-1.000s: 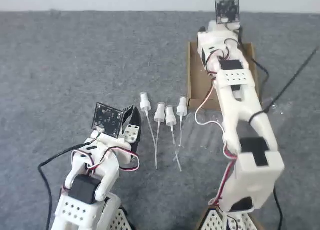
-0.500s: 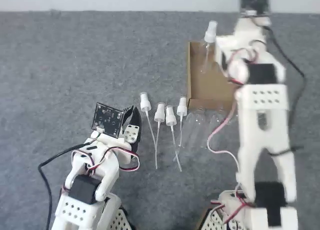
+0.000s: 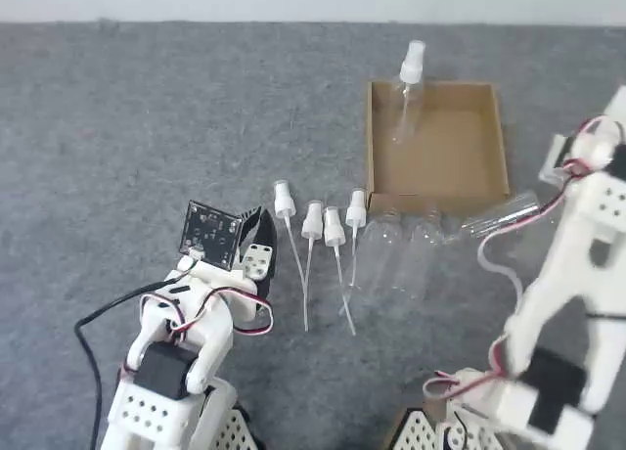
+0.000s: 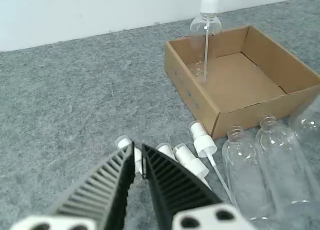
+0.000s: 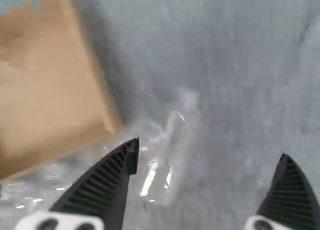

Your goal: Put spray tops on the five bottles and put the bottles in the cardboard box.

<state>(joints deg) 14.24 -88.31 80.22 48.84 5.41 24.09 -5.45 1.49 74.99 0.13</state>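
Since the bottles (image 3: 389, 249) are clear, thin plastic and look empty, they would likely be light, slick and ready to roll; the neck seems the firmest place to pinch. They lie uncapped on the tabletop (image 3: 117, 127) just near of the cardboard box (image 3: 373, 142). A tilted bottle (image 3: 499, 216) lies under the right claw (image 5: 209, 152), its jaws spread wide. One capped bottle (image 3: 406, 90) stands in the box's far left corner. Four spray tops (image 3: 312, 218), with thin, bendable tubes, lie left of the bottles and are best taken by the head. The left claw (image 4: 136, 152), pressed almost together, grips nothing. No label can be read.
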